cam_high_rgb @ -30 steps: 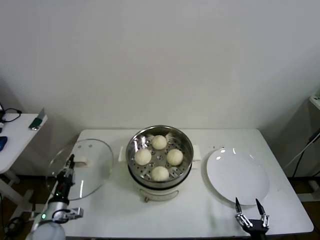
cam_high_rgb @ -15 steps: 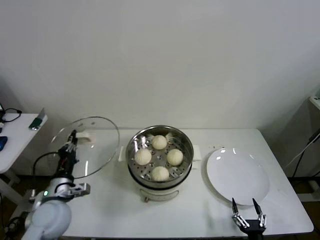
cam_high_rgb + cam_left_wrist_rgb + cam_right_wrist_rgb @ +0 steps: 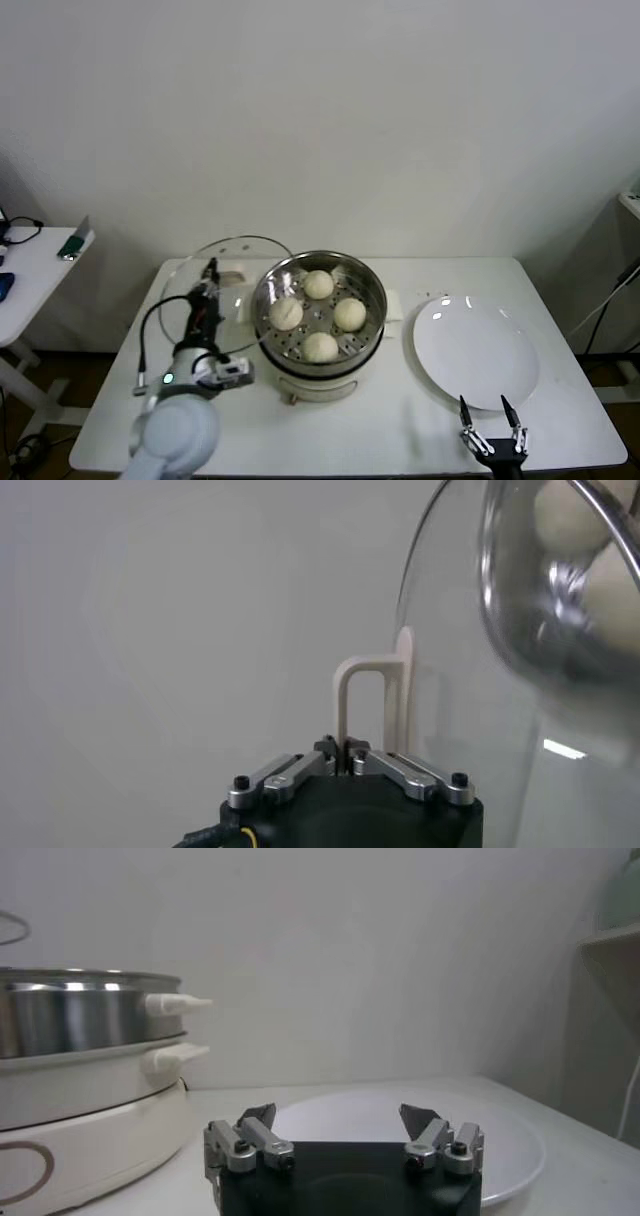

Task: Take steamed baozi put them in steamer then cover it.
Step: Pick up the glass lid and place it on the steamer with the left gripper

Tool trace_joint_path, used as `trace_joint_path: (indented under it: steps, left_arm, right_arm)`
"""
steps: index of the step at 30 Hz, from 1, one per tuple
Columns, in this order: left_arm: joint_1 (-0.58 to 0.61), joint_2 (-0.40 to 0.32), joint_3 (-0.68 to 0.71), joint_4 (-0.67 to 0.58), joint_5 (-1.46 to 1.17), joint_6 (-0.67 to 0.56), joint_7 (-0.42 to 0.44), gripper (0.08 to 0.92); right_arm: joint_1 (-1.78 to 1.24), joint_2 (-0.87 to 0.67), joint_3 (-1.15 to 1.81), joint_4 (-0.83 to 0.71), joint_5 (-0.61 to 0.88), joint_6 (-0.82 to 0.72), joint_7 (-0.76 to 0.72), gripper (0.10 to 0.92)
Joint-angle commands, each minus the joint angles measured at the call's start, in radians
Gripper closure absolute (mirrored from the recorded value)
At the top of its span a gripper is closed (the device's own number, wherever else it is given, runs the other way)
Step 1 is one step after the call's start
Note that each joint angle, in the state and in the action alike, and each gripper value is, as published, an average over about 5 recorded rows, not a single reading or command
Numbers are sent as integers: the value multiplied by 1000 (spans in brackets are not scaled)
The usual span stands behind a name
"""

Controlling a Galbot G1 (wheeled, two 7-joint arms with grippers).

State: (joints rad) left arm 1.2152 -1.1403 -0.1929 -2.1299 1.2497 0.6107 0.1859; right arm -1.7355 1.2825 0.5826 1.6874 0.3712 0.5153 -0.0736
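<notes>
left gripper (image 3: 208, 275) clamping cover (image 3: 250, 262), beside steamer (image 3: 370, 290)

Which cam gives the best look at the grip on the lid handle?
Left wrist view: the left pincer is shut on the cover handle, seen close. Head view shows the whole cover tilted beside the steamer, grip tiny. Right wrist view shows only a sliver of its rim.

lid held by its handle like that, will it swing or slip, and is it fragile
The lid is clear glass with a metal rim, so it is probably rigid, fairly heavy and breakable if knocked. The left gripper is shut on only the thin handle, with the lid tilted, so it may pivot or swing. Its smooth handle could slip.
</notes>
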Motion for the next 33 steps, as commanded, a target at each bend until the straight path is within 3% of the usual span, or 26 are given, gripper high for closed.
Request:
trace_joint_path:
  steps: [1,14,25,33]
  left_arm:
    - [-114,-214,245,55,243,68,138,857]
    - [-156,-354,321,179,343,63,139,857]
    - [-149,-381,311,255,364,57,93,857]
    - [-146,-363,293,291,367,49,73,857]
  right_arm:
    - [-1,3,-1,2,-23,3,6,203]
    - [1,-4,9,-7,-14,11,15,203]
    - [5,-11,7,-4,0,14,13,203]
    - [4,-5,10,-2,0,17,13,203]
